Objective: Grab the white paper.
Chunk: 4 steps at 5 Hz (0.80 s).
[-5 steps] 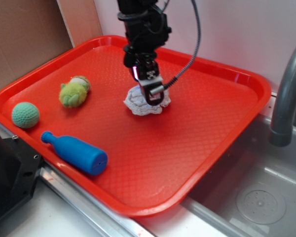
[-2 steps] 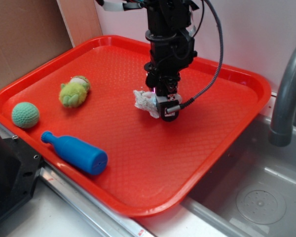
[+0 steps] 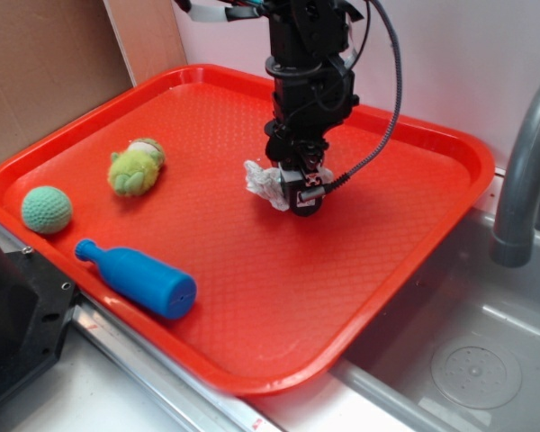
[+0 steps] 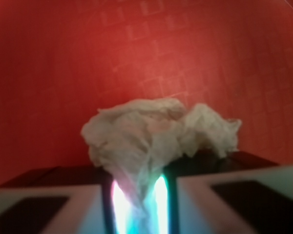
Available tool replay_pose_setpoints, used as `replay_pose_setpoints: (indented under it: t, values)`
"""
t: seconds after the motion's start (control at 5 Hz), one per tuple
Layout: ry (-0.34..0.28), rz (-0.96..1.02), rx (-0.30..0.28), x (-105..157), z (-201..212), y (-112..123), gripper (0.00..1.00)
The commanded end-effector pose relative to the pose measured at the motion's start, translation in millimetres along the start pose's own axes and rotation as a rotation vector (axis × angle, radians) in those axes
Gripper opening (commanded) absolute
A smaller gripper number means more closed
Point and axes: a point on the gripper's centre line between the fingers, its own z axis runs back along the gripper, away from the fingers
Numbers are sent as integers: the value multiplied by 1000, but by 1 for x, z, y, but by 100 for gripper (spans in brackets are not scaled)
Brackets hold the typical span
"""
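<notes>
The white paper [image 3: 265, 183] is a crumpled wad pinched between my fingers and resting on the middle of the red tray [image 3: 450, 144]. My gripper [image 3: 297, 193] points down and is shut on it. In the wrist view the paper [image 4: 151, 136] bulges out past the fingertips and a thin fold of it runs down between the two jaws, which stand close together. My gripper [image 4: 139, 183] shows there at the bottom edge, over bare red tray.
On the tray's left lie a green-yellow plush toy [image 3: 136, 166], a green crochet ball [image 3: 46, 209] and a blue plastic bottle [image 3: 139, 278] on its side. A steel sink [image 3: 468, 360] and grey faucet [image 3: 525, 162] are at right. Cardboard [image 3: 45, 63] stands behind at left.
My gripper has closed on the paper and shifted it to the right. Since 0.4 s ago it has barely moved.
</notes>
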Motion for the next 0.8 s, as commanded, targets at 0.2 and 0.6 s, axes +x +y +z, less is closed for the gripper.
replay_pose_setpoints:
  t: [0.2, 0.6]
  values:
    - [-124, 60, 119, -29, 77, -5, 0]
    - [-168, 424, 126, -116, 172, 12, 0]
